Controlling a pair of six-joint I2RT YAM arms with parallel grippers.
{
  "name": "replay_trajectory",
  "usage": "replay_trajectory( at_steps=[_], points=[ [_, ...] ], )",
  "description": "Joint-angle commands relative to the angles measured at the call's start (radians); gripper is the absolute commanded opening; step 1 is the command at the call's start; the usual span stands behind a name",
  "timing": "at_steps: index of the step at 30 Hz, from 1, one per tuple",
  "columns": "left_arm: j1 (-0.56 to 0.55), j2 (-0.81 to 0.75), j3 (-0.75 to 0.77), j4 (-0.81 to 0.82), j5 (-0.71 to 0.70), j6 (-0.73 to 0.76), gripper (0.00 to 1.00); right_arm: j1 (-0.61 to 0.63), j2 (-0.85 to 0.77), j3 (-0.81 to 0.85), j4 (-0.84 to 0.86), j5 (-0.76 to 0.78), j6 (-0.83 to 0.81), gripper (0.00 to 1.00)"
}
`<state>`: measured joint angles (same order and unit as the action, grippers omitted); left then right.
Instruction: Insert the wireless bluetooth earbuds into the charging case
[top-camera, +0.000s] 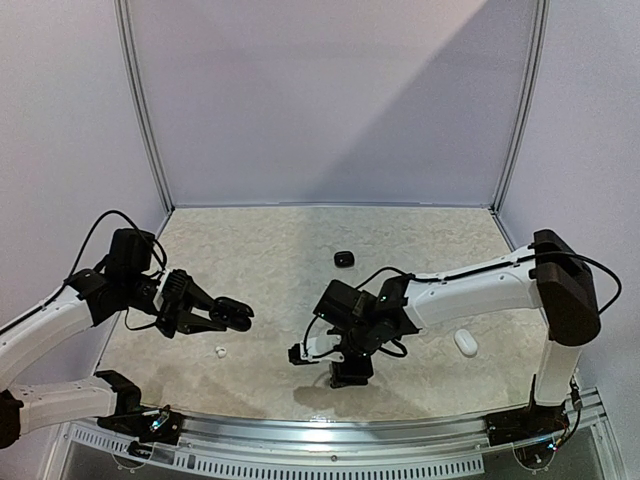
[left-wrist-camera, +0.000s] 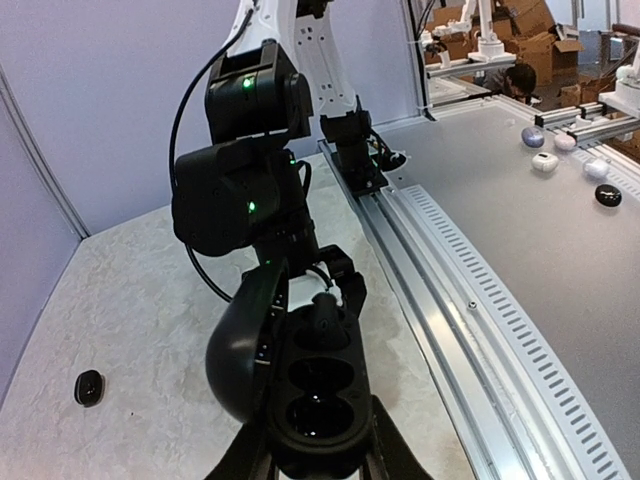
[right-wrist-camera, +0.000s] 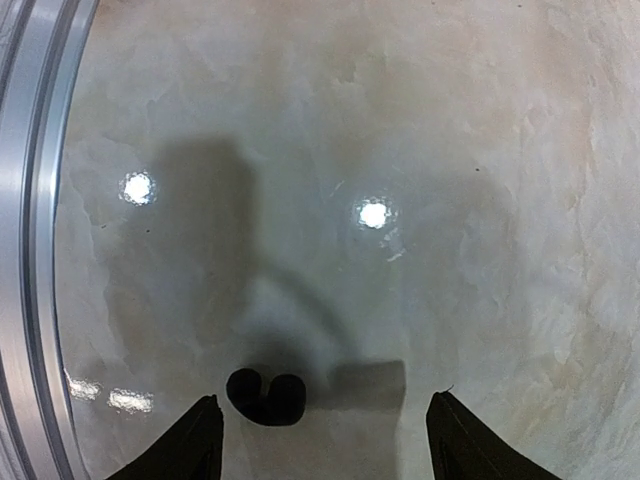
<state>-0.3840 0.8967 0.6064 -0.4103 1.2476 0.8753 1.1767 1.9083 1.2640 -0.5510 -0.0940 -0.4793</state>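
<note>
Clamped in the left gripper, a glossy black pebble-shaped plastic charging case sat with its lid open. Over the pale marbled tabletop the right gripper hung with jaws spread apart, and a tiny glossy black bean-shaped earbud lay on the surface between the fingers, just beside one. A tiny white plastic earbud lay on the table near the left gripper.

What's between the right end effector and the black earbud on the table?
Nothing visible. The right end effector hangs open over the table. The black earbud lies on bare surface below and between its fingers, nearer the one on the left of the wrist view.
</note>
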Motion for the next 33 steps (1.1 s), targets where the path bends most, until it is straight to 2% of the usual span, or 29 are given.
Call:
replay_trajectory(
  at_steps=[1,5,11,15,19,22,27,33],
  points=[
    [0.001,0.004,0.018,-0.009,-0.002,-0.008,0.0,-0.002,0.045,0.046,-0.043,-0.068,-0.011,0.69],
    [0.002,0.009,0.017,0.005,-0.011,-0.008,0.0,-0.001,0.054,0.03,-0.04,-0.08,0.012,0.66],
    [0.004,0.007,0.011,0.006,-0.011,-0.016,0.0,0.001,0.078,0.036,-0.027,-0.019,0.089,0.49],
    [0.004,0.006,0.01,0.005,-0.019,-0.014,0.0,0.007,0.09,0.048,-0.034,0.011,0.135,0.41],
    [0.004,0.007,0.007,0.008,-0.026,-0.012,0.0,0.018,0.101,0.046,-0.033,0.016,0.189,0.39],
    [0.003,0.007,0.007,0.008,-0.031,-0.012,0.0,0.024,0.1,0.043,-0.016,0.033,0.242,0.3],
    [0.003,0.008,0.006,0.007,-0.034,-0.012,0.0,0.019,0.094,0.036,-0.015,0.146,0.4,0.25],
    [0.004,0.011,0.004,0.02,-0.037,-0.017,0.0,-0.037,0.092,0.001,-0.021,0.311,0.751,0.23]
  ],
)
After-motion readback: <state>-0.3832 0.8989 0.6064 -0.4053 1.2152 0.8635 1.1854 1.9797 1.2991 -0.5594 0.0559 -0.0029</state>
